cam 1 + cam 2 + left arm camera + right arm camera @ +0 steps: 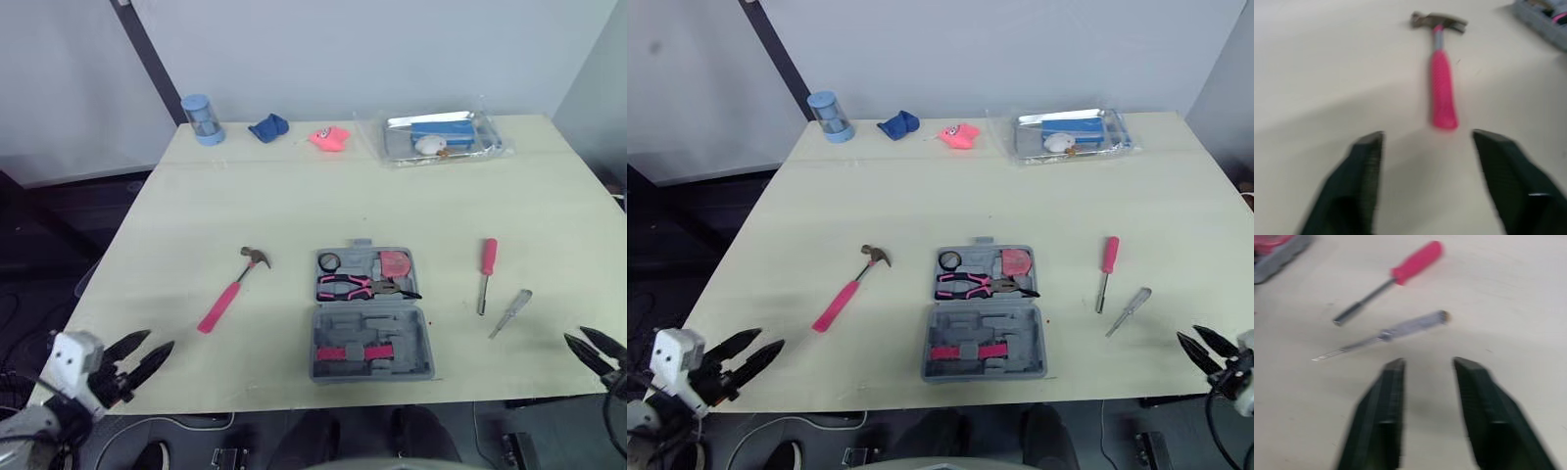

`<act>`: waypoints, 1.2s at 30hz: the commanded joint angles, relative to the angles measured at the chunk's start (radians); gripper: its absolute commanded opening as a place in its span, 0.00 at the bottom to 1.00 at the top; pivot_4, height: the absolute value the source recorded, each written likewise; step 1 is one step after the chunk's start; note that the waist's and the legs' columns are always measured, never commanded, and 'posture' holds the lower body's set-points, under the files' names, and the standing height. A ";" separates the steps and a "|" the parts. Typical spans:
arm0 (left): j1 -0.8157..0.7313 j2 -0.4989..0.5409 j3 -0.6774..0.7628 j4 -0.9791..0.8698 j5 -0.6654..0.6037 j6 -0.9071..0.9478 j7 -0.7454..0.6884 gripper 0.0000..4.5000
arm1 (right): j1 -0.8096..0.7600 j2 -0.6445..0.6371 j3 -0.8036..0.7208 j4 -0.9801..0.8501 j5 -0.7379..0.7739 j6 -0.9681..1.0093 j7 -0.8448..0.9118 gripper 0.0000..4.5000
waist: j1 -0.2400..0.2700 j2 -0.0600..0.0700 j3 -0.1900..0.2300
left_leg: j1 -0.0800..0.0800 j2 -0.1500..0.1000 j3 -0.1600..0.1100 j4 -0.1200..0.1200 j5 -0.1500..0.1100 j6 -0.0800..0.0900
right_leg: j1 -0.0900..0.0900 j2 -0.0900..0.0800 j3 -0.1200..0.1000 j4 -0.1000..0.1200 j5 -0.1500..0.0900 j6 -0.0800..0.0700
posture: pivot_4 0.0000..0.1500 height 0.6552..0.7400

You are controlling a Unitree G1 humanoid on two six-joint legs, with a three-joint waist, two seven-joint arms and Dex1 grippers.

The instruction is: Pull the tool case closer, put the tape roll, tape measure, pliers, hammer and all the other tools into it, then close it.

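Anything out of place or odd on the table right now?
Nothing spilled or damaged. The tool case lies open, pliers inside. Loose outside it: the hammer to its left, the red screwdriver and clear-handled screwdriver to its right, all flat on the table.

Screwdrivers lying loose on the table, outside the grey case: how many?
2. The pink-handled screwdriver lies right of the open grey plastic tool case; the clear-handled screwdriver lies beside it, further right and slightly nearer. Others may sit hidden inside the case.
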 commanded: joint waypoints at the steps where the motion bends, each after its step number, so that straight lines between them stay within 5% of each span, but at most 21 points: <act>1: 0.014 -0.010 0.062 0.033 -0.021 -0.028 0.019 1.00 | 0.015 0.017 -0.049 0.020 0.018 -0.020 -0.013 0.80 | 0.004 0.000 0.000 | 0.000 0.000 0.000 0.000 0.000 0.000 | 0.000 0.000 0.000 0.000 0.000 0.000 | 1.00 1.00; 3: 0.022 -0.013 0.073 0.060 -0.015 -0.042 0.019 1.00 | 0.016 0.024 -0.058 0.027 0.019 -0.016 -0.025 0.98 | 0.006 0.000 0.000 | 0.000 0.000 0.000 0.000 0.000 0.000 | 0.000 0.000 0.000 0.000 0.000 0.000 | 1.00 1.00; 18: -0.005 -0.008 0.033 0.032 -0.008 -0.061 -0.017 1.00 | 0.027 0.024 -0.037 -0.059 0.026 0.013 -0.035 0.98 | 0.015 0.000 0.000 | 0.000 0.000 0.000 0.000 0.000 0.000 | 0.000 0.000 0.000 -0.001 0.000 0.000 | 1.00 1.00; 36: -0.169 0.118 -0.160 -0.289 -0.029 0.053 -0.132 1.00 | -0.013 0.067 0.118 -0.361 0.018 0.212 -0.172 0.98 | 0.015 0.000 0.000 | -0.001 0.001 0.000 0.000 0.001 -0.001 | 0.000 0.000 0.000 -0.001 0.000 0.000 | 1.00 1.00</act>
